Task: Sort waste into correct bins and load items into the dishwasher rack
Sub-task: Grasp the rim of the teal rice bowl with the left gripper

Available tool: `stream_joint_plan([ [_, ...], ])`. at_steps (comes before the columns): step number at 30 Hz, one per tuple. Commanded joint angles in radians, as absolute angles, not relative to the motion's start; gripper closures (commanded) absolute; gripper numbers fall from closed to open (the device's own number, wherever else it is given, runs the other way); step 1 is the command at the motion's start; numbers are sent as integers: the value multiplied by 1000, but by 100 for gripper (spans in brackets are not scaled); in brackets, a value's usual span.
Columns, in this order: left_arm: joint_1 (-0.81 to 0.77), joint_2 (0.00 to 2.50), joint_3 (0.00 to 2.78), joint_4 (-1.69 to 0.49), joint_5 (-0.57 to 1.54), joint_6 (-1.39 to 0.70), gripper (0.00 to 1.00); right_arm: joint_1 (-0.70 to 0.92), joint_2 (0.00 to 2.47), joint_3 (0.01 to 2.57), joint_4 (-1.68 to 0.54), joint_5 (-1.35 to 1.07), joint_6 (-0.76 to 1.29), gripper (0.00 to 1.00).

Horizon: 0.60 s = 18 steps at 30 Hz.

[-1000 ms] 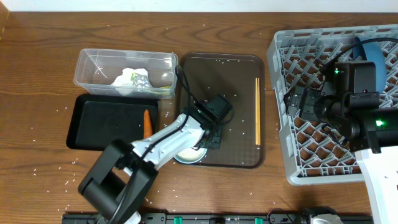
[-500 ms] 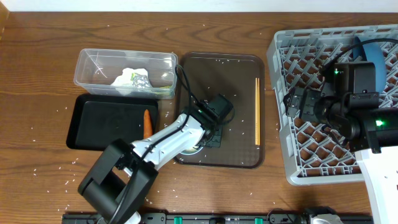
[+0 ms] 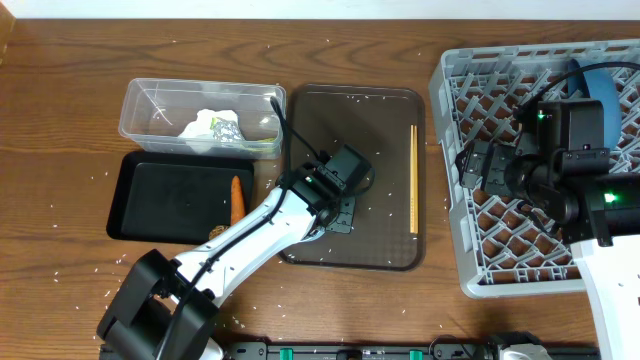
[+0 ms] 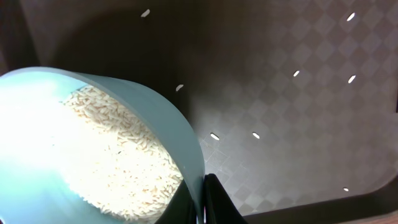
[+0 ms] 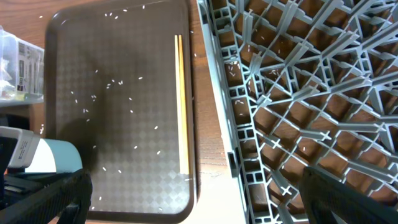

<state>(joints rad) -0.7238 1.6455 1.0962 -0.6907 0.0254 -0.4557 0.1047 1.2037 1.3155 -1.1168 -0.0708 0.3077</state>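
My left gripper point(image 4: 204, 202) is shut on the rim of a light-blue cup point(image 4: 93, 143) with white rice point(image 4: 118, 149) inside, tilted over the brown serving tray point(image 3: 380, 120). In the overhead view the arm hides the cup; its side shows in the right wrist view point(image 5: 55, 157). My right gripper point(image 5: 196, 199) is open and empty over the left edge of the grey dishwasher rack point(image 3: 540, 230). A dark-blue plate point(image 3: 600, 85) stands in the rack. Wooden chopsticks point(image 3: 414, 180) lie on the serving tray's right side.
The clear tub point(image 3: 150, 100) holds a white tissue point(image 3: 203, 124) and a silvery wrapper point(image 3: 226, 128). The black tray point(image 3: 170, 200) holds a carrot piece point(image 3: 237, 198) and a brown lump point(image 3: 215, 231). Rice grains are scattered over the table and serving tray.
My left arm has swung up and back from the serving tray's front edge with the cup; the cup, visible before, is now hidden under the arm. The right arm has not moved.
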Motion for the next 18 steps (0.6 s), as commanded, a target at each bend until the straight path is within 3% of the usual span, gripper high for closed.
stream_joint_plan([
  [1,-724,1657,1116,-686,7,-442,94,105,1205,1320,-1115,-72,321,1],
  [14,-730,1872,1113,-522,6,-447,93,105,1205,1320,-1145,-72,321,1],
  [15,-730,1874,1113,-521,6,-446,91,105,1205,1320,-1144,-72,321,1],
  [17,-730,1874,1113,-516,6,-446,69,105,1205,1320,-1139,-72,321,1],
  [18,-730,1874,1113,-512,6,-446,67,105,1205,1320,-1134,-72,321,1],
])
